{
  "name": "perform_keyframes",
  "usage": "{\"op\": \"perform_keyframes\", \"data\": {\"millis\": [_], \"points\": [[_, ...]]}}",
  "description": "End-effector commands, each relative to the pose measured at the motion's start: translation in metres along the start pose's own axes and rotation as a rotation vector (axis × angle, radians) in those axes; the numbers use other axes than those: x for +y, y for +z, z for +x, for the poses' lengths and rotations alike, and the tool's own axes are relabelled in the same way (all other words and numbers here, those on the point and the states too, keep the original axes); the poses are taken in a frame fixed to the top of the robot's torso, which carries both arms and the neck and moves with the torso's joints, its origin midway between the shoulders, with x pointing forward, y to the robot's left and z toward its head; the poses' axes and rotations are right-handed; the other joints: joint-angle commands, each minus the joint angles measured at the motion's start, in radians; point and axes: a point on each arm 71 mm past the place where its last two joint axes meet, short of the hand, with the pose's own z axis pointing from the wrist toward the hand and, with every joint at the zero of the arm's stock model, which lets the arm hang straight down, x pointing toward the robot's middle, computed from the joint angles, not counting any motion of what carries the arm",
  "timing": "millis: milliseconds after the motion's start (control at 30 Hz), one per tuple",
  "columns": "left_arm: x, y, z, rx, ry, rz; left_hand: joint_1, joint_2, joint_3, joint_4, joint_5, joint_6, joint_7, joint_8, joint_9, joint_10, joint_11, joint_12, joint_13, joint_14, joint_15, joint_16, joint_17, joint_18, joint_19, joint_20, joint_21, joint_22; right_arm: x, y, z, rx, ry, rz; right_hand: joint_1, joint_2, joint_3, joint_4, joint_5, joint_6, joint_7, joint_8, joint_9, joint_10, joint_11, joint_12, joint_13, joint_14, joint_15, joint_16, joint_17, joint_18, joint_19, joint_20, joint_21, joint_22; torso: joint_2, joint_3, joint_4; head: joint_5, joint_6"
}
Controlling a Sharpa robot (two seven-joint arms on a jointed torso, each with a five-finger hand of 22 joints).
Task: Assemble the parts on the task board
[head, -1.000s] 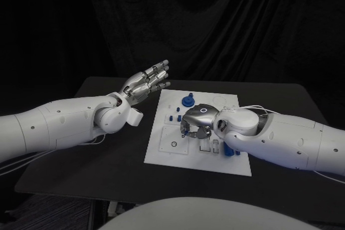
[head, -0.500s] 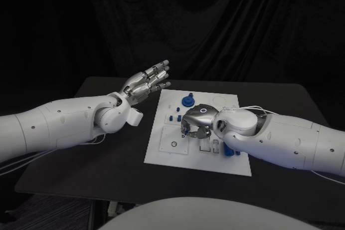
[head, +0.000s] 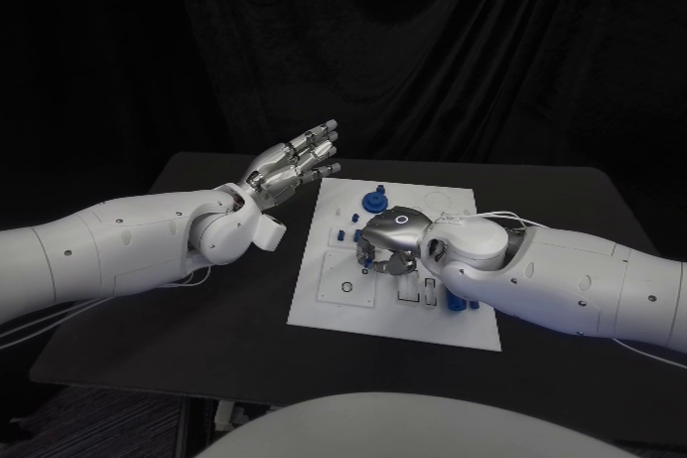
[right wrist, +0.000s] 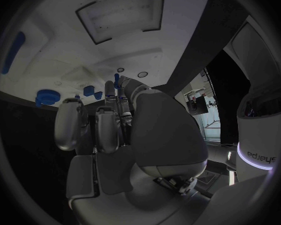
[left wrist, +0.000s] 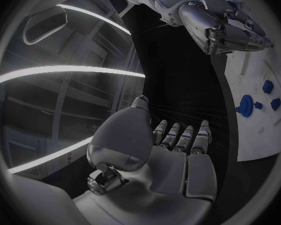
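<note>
Almost nothing had moved since the earlier frames: the right hand (head: 386, 249) only shifted slightly over the middle of the task board (head: 333, 304), fingers curled down around a small blue part (right wrist: 116, 80); I could not tell if it truly gripped it. Beyond that hand, a blue gear-like part (head: 375, 200) stood on the board. Beside the board's far left corner, the left hand (head: 294, 162) hovered with fingers stretched out, holding nothing.
</note>
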Motion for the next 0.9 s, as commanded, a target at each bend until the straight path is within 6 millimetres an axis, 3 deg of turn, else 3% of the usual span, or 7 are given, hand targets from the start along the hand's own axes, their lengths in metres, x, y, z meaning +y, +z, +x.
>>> {"op": "perform_keyframes", "data": {"millis": [33,900], "points": [[0.0004,0.0004,0.0021,0.016,-0.013,0.007,0.006,-0.001,0.002,-0.002,0.007,-0.006,0.005,0.006,0.000,-0.002,0.006,0.002,0.000,-0.001,0.008,0.002,0.001,-0.009,0.003,-0.002,0.002,-0.001,-0.0005,0.0006,-0.0001,-0.015,-0.008,0.011,-0.007,-0.001,-0.003,-0.002,0.002,0.005,0.001,0.000,0.001,0.008,0.000,0.001,0.000,0.002,0.007,-0.006,-0.001,0.012,0.000,0.005,-0.002,0.185,0.000,0.0008,-0.0003,0.001,0.000],[0.0031,0.0010,0.0023,0.019,-0.016,0.001,0.006,0.001,0.003,-0.002,0.007,-0.005,0.006,0.006,0.000,-0.003,0.007,0.001,0.000,-0.001,0.008,0.002,0.001,-0.010,0.003,-0.002,0.002,-0.001,0.0032,0.0014,0.0064,0.013,0.001,0.007,-0.008,-0.001,-0.004,-0.003,0.002,0.007,0.000,0.000,0.002,0.015,-0.002,0.003,0.001,0.001,0.007,-0.008,-0.003,0.012,-0.001,0.006,-0.004,0.184,0.000,-0.0001,-0.0006,0.003,0.000]]}}
